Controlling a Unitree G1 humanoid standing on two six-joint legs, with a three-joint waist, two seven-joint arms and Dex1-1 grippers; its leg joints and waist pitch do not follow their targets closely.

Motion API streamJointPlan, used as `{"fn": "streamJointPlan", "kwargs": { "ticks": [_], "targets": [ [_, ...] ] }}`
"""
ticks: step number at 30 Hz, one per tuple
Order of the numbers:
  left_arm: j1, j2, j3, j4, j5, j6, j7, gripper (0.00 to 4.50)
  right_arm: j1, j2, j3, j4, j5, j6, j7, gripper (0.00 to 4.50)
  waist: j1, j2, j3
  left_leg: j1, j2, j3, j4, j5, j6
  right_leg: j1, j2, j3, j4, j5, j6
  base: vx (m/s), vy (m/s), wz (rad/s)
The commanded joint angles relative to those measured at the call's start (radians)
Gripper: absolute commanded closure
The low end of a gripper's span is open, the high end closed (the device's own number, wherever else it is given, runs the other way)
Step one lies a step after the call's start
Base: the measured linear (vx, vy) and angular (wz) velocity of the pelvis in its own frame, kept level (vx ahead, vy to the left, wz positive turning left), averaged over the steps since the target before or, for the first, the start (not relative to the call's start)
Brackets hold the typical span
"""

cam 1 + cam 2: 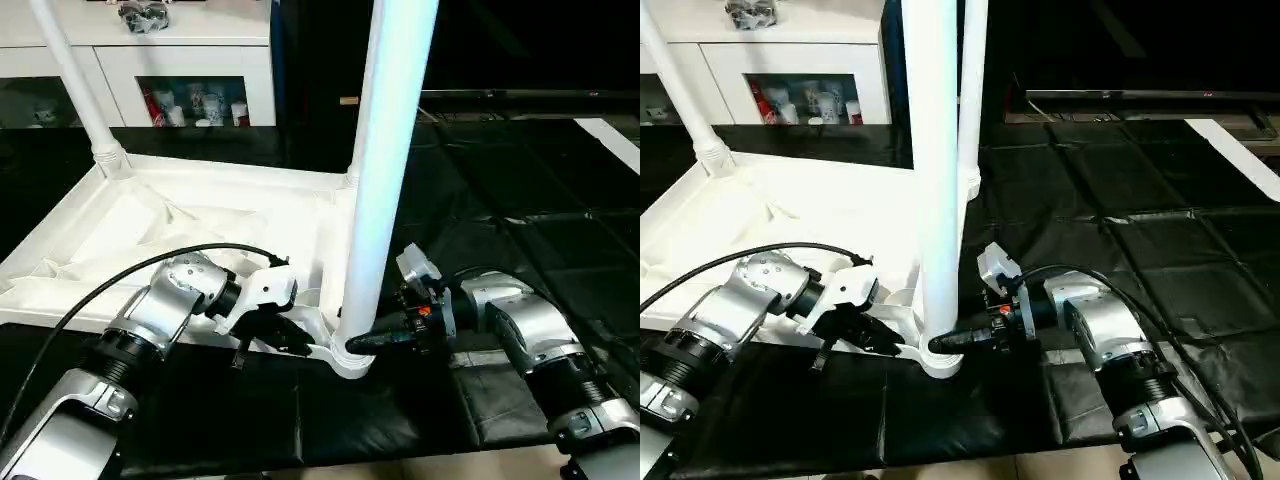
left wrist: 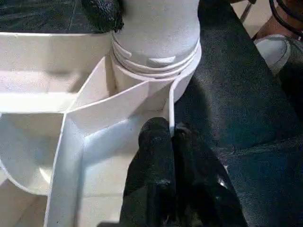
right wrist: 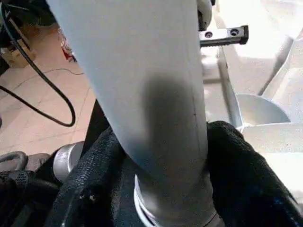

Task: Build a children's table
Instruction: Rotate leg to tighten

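table top (image 1: 200, 215): it lay upside down on the black mat (image 1: 520, 180), with the ribbed underside up.
near leg (image 1: 385, 170): it stood upright in the corner socket (image 1: 350, 358) nearest to the robot.
other legs: one leg (image 1: 80, 85) stood in the far left corner, and another leg (image 1: 973, 90) stood in the far corner behind the near leg.
left gripper (image 2: 173, 135): the fingers were pressed together on a thin rib (image 2: 169, 106) of the top, just beside the near socket.
right gripper (image 3: 158, 156): one black finger (image 3: 92, 165) was on each side of the near leg, low by its base, and they touched it on both sides.
cabinet (image 1: 190, 60): white, with glass doors, behind the table.
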Motion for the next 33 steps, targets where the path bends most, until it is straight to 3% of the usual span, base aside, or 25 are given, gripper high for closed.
{"fn": "streamJointPlan", "kwargs": {
  "ticks": [1,7,9,11,15,17,18,19,20,25,29,31,33],
  "targets": [
    [-0.007,0.001,-0.024,-0.019,-0.003,-0.014,-0.038,4.5,-0.012,0.008,0.005,-0.004,0.013,0.014,0.003,2.26,-0.008,-0.004,-0.071,0.006,0.026,0.001,-0.069,-0.196,0.026,0.053,-0.058,0.051,-0.074,-0.284,-0.193,0.0,0.0,0.0],
    [-0.01,-0.029,0.002,-0.021,-0.005,0.062,0.042,4.5,0.025,0.045,-0.024,-0.05,0.016,0.041,-0.11,2.35,-0.009,-0.005,-0.068,0.008,0.026,0.0,-0.071,-0.211,0.019,0.05,-0.057,0.051,-0.078,-0.325,-0.179,0.0,0.0,0.0],
    [-0.018,-0.043,0.016,-0.013,0.001,0.094,0.089,4.5,0.032,0.06,-0.032,-0.056,-0.003,0.05,-0.178,2.39,-0.012,-0.007,-0.066,0.008,0.024,-0.003,-0.074,-0.227,0.008,0.05,-0.058,0.051,-0.082,-0.371,-0.159,0.0,0.0,0.0],
    [-0.028,-0.065,0.034,-0.006,0.002,0.138,0.145,4.5,0.032,0.085,-0.047,-0.046,-0.025,0.06,-0.271,2.41,-0.014,0.003,-0.064,0.012,0.021,-0.004,-0.074,-0.25,-0.002,0.048,-0.058,0.05,-0.089,-0.414,-0.149,0.0,0.0,0.0],
    [-0.051,-0.143,0.071,0.005,0.012,0.265,0.303,4.5,0.016,0.165,-0.087,-0.021,-0.062,0.104,-0.483,2.47,-0.041,0.0,-0.061,0.012,0.015,-0.009,-0.075,-0.283,-0.024,0.048,-0.057,0.043,-0.098,-0.493,-0.116,0.0,0.0,0.0],
    [-0.088,-0.233,0.109,0.051,0.009,0.328,0.442,4.5,-0.015,0.241,-0.113,0.03,-0.091,0.124,-0.654,2.48,-0.056,-0.002,-0.06,0.007,0.013,-0.01,-0.075,-0.272,-0.028,0.048,-0.055,0.041,-0.098,-0.495,-0.113,0.0,0.0,0.0],
    [-0.094,-0.245,0.114,0.058,0.009,0.336,0.462,4.5,-0.017,0.251,-0.116,0.034,-0.094,0.125,-0.676,2.48,-0.066,-0.005,-0.064,-0.002,0.009,-0.014,-0.075,-0.261,-0.023,0.058,-0.056,0.037,-0.1,-0.497,-0.099,0.0,0.0,0.0],
    [-0.094,-0.246,0.115,0.059,0.009,0.337,0.463,4.5,-0.017,0.252,-0.116,0.034,-0.094,0.125,-0.678,2.49,-0.066,-0.005,-0.064,-0.002,0.009,-0.014,-0.075,-0.261,-0.023,0.058,-0.056,0.037,-0.1,-0.497,-0.099,0.0,0.0,0.0],
    [-0.127,-0.296,0.142,0.1,0.006,0.355,0.554,4.5,-0.041,0.297,-0.129,0.071,-0.106,0.112,-0.77,2.5,-0.078,-0.007,-0.065,-0.007,0.006,-0.009,-0.07,-0.237,-0.007,0.055,-0.053,0.042,-0.101,-0.455,-0.101,0.0,0.0,0.0],
    [-0.179,-0.379,0.204,0.153,0.01,0.389,0.715,4.5,-0.097,0.393,-0.155,0.141,-0.137,0.081,-0.929,2.53,-0.083,-0.004,-0.073,-0.004,0.006,-0.005,-0.064,-0.177,0.018,0.057,-0.05,0.044,-0.088,-0.316,-0.162,0.0,0.0,0.0],
    [-0.179,-0.38,0.204,0.145,0.018,0.384,0.707,4.5,-0.109,0.414,-0.156,0.151,-0.145,0.05,-0.933,2.53,-0.083,-0.002,-0.075,-0.005,0.009,-0.004,-0.064,-0.149,0.039,0.061,-0.047,0.045,-0.077,-0.206,-0.199,0.0,0.0,0.0],
    [-0.175,-0.375,0.2,0.14,0.021,0.375,0.695,4.5,-0.107,0.417,-0.16,0.145,-0.136,0.049,-0.924,2.0,-0.083,-0.001,-0.074,-0.005,0.01,-0.004,-0.064,-0.149,0.045,0.062,-0.048,0.045,-0.076,-0.187,-0.21,0.0,0.0,0.0],
    [-0.17,-0.366,0.196,0.135,0.022,0.366,0.679,4.5,-0.101,0.417,-0.163,0.136,-0.129,0.051,-0.911,1.84,-0.084,-0.001,-0.073,-0.003,0.011,-0.004,-0.066,-0.163,0.046,0.062,-0.049,0.045,-0.077,-0.198,-0.213,0.0,0.0,0.0]
  ]
}}
